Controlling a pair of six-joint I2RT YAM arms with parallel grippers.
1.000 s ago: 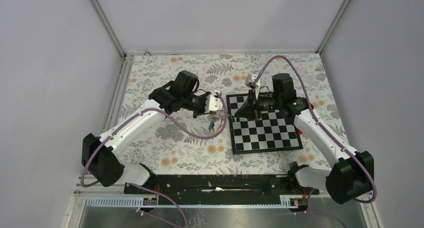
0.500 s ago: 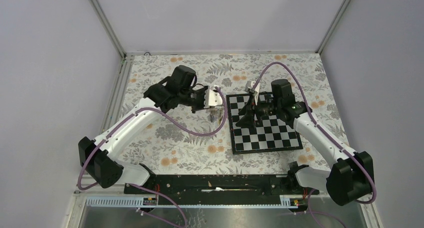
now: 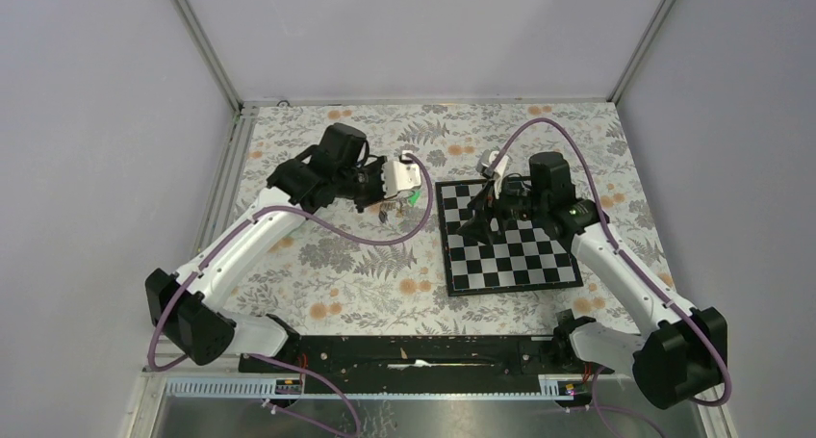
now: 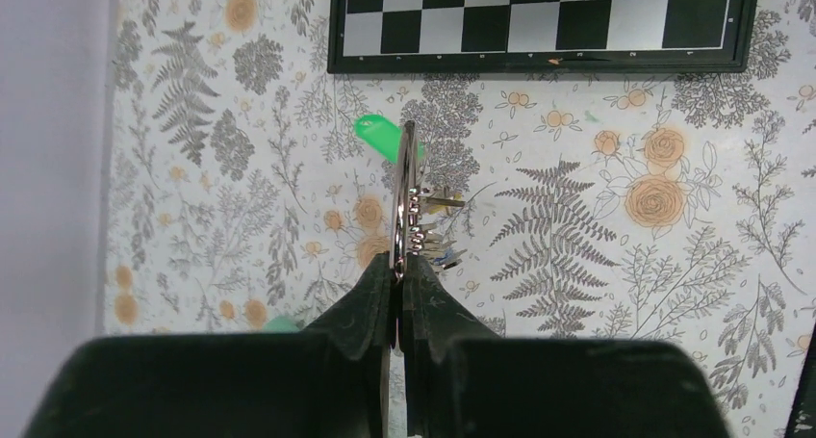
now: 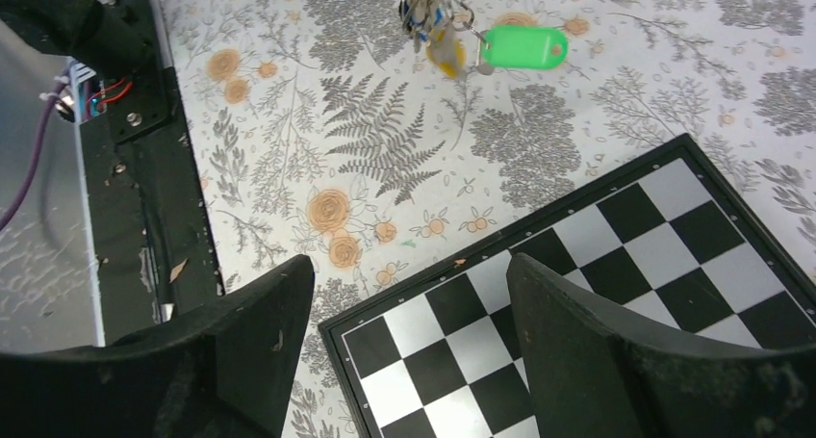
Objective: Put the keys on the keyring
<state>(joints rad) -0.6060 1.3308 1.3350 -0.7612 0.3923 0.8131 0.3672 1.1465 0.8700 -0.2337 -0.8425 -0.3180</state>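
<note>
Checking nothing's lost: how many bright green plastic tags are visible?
1: the green plastic tag, beside the silvery metal ring of small keys that the left pincer pinches. Others may be hidden.

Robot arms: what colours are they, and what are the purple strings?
The left arm and right arm have white links, chunky black joints and a looping purple cable each. The left tool and right tool have thick black fingers.

Right gripper [image 5: 409,265] spread, keyring [image 5: 421,3], green tag [image 5: 522,47], chessboard [image 5: 625,294]

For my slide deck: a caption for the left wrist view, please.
Left gripper pinches the keyring edge-on over the floral cloth, green tag behind it, chessboard beyond.
</note>
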